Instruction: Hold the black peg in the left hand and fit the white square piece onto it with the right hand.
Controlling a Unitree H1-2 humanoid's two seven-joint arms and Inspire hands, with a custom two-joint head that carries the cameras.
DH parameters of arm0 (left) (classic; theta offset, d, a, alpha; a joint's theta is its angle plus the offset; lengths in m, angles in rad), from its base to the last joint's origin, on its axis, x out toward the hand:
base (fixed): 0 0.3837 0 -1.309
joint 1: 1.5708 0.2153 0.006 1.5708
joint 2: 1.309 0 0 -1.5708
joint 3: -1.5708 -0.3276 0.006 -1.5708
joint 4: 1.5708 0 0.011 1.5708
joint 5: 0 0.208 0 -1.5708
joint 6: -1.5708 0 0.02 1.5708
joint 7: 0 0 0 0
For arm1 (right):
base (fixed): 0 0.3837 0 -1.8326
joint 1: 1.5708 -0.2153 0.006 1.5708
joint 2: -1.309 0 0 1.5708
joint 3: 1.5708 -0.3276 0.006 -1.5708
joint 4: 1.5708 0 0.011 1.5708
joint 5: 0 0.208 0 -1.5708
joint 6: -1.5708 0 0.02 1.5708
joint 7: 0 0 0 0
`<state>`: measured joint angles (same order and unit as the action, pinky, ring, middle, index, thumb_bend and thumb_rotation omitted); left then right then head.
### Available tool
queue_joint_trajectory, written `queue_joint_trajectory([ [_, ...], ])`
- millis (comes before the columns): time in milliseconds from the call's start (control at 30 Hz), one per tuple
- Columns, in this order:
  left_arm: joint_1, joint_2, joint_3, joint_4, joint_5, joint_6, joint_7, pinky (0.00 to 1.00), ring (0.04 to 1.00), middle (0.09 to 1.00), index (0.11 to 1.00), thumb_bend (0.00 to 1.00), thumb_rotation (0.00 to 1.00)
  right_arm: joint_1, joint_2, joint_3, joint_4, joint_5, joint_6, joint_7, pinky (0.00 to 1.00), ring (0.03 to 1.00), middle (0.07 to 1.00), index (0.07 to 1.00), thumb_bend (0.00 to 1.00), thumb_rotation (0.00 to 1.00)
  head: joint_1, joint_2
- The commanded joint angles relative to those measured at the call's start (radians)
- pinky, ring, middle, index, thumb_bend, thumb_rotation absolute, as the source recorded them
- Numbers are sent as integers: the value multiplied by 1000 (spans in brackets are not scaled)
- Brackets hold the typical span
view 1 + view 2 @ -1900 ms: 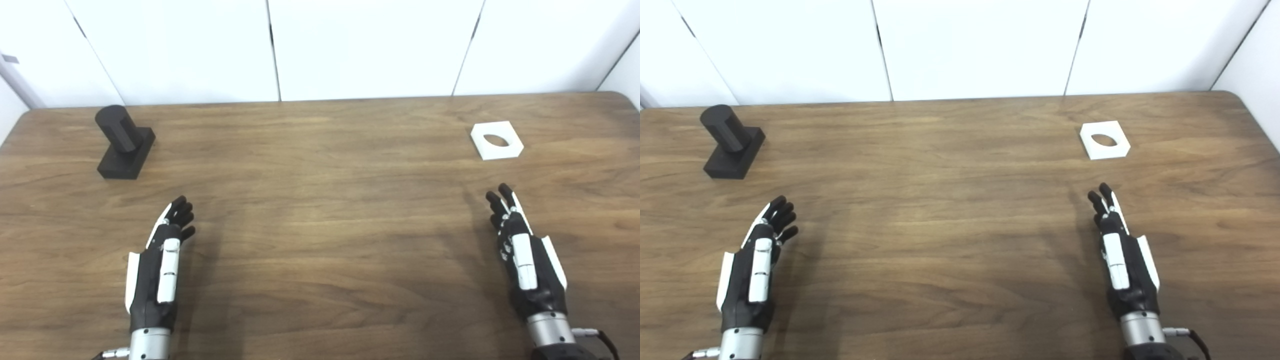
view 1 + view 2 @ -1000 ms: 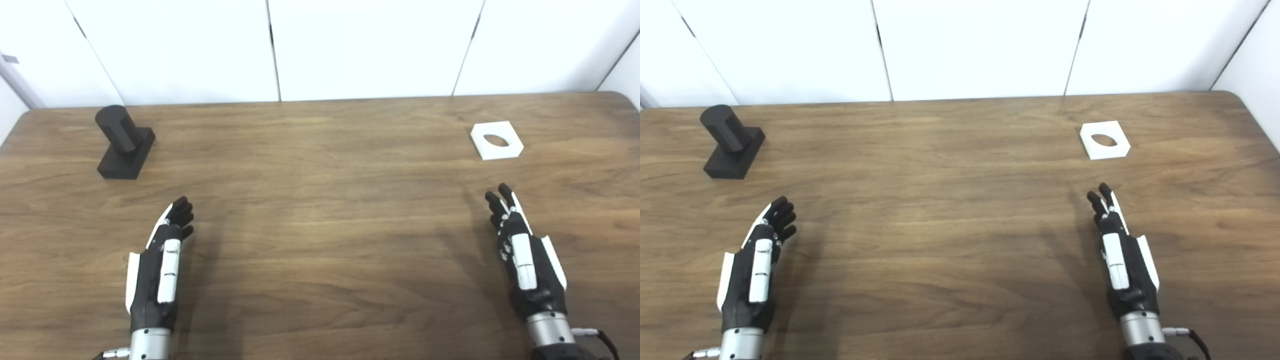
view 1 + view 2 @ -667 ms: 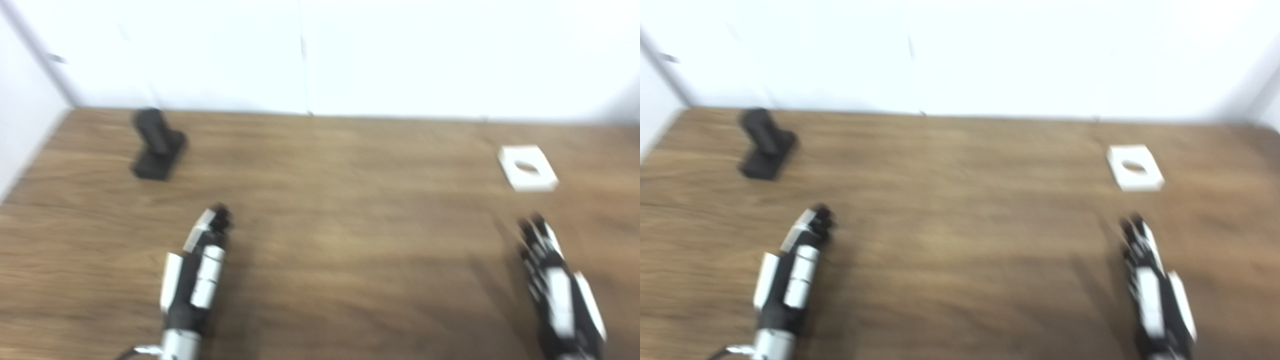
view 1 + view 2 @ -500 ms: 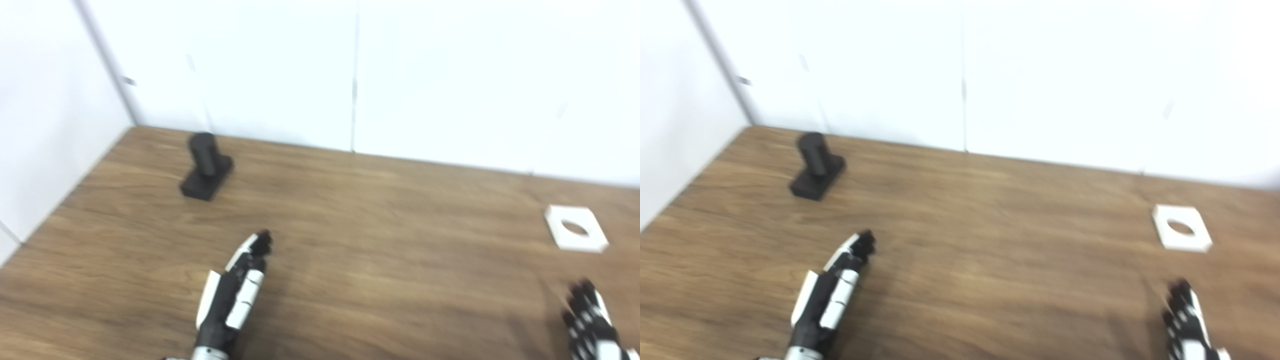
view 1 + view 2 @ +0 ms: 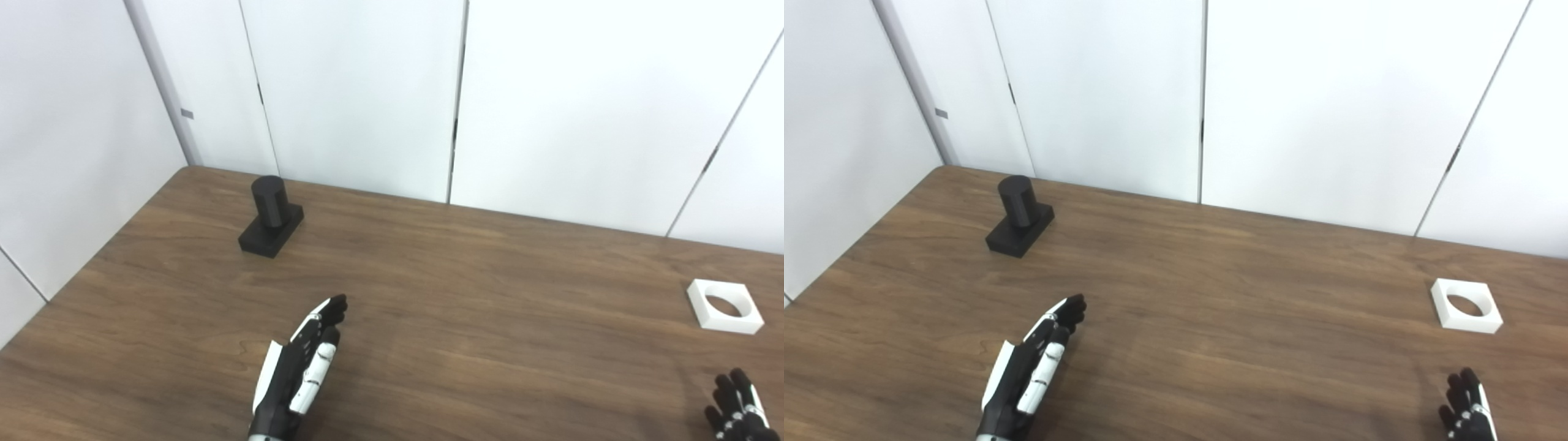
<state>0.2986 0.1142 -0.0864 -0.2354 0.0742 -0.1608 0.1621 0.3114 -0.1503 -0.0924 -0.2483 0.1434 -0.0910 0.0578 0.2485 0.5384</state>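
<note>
The black peg (image 5: 271,215), a short cylinder upright on a rectangular black base, stands at the far left of the wooden table (image 5: 465,294). The white square piece (image 5: 724,305) with a round hole lies flat at the far right. My left hand (image 5: 300,370) hovers open near the front, well short of the peg and to its right, fingers pointing away from me. Only the fingertips of my right hand (image 5: 737,413) show at the bottom right corner, spread and holding nothing, nearer to me than the white piece.
White wall panels (image 5: 367,92) close off the back of the table and its left side. The table's left edge (image 5: 79,275) runs diagonally toward the front left.
The camera has swung up and to the left, so the whole scene slid right and down. Both hands stay open with nothing in them; peg and white piece rest where they were.
</note>
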Motion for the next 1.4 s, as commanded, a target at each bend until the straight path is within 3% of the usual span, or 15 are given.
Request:
queue_joint_trajectory([
  [0,6,-83,-10,14,5,-16,8,911,894,893,882,535,888,-10,-1,-7,-2,4,-2,4,1000,1000,971,1000,694,1000,-3,-1],
  [100,5,-80,-13,9,42,-28,18,940,909,903,892,518,834,-5,0,-10,-14,-5,5,-3,1000,1000,968,999,701,1000,-19,6],
  [167,8,-77,-16,8,115,-49,42,904,907,906,897,512,614,4,3,-13,-26,1,17,-6,1000,1000,966,995,722,1000,-25,3],
  [200,14,-77,-18,-4,145,-51,52,899,906,906,897,514,574,8,3,-14,-27,2,18,-6,1000,1000,966,995,727,1000,-25,-2],
  [267,23,-80,-18,-30,185,-40,67,925,931,922,903,530,368,14,4,-15,-23,-1,12,-6,1000,1000,960,993,729,1000,-24,-7],
  [367,10,-67,9,-76,313,23,105,853,897,904,891,569,254,15,3,-13,-16,-4,5,-3,1000,1000,959,996,721,1000,-25,-10],
  [433,-15,-52,40,-114,378,98,108,799,865,889,894,622,250,16,5,-10,-18,-7,8,-3,1000,1000,958,998,727,1000,-26,-7],
  [633,-141,10,143,-206,507,385,50,974,985,985,961,788,499,24,13,0,-43,-27,25,-9,1000,1000,954,992,671,1000,-39,-4],
  [833,-311,107,189,-146,705,592,6,975,1000,1000,981,949,604,30,28,5,-53,-38,41,-19,1000,1000,943,981,666,1000,-50,-9],
  [967,-372,147,185,-41,825,627,18,999,1000,1000,983,999,707,30,33,7,-47,-56,28,-27,1000,1000,932,974,675,1000,-54,-12],
  [1133,-420,155,200,49,891,630,20,1000,1000,1000,966,996,717,30,27,13,-44,-76,25,-26,1000,1000,931,985,687,1000,-54,-13],
  [1367,-514,151,267,166,965,630,-33,1000,1000,1000,924,957,717,32,31,17,-52,-69,38,-29,1000,1000,938,992,676,1000,-58,-11],
])
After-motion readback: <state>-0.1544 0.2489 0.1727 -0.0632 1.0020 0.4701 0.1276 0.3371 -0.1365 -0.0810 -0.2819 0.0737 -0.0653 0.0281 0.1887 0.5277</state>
